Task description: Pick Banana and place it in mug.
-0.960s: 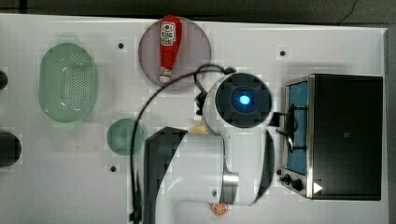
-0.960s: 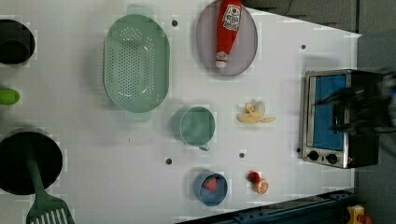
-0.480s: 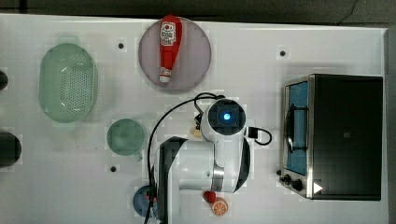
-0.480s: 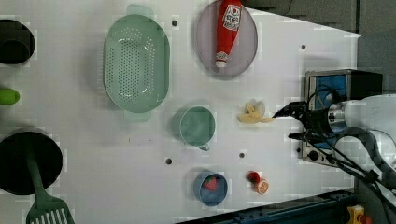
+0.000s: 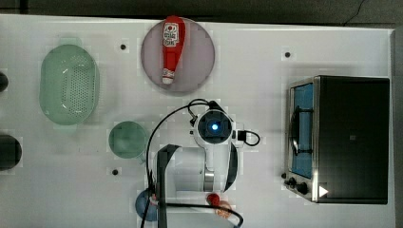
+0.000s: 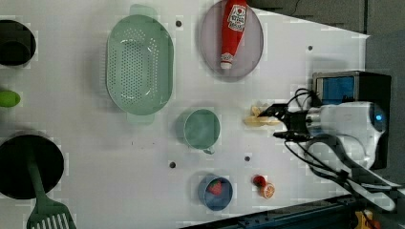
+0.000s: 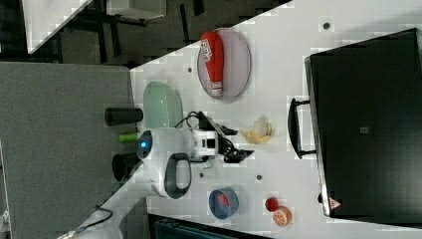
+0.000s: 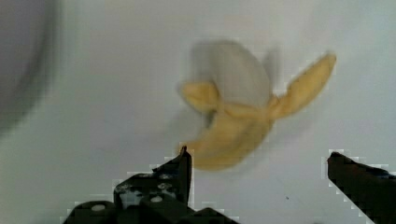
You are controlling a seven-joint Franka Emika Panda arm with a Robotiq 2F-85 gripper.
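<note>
The banana is half peeled, its yellow skin splayed out, and it lies on the white table between the mug and the toaster oven. It also shows in the right view and close up in the wrist view. My gripper hovers over it, open and empty, with its black fingers spread wide around the banana's end. In the top view my arm's wrist covers the banana. The teal-green mug stands upright to the top view's left of the arm, also seen in the left view.
A pale-green colander lies beyond the mug. A red ketchup bottle rests on a grey plate. The toaster oven stands at the top view's right. Near the front edge are a blue bowl and an orange slice.
My arm has come down toward the table and now sits over the banana. The gripper stays open.
</note>
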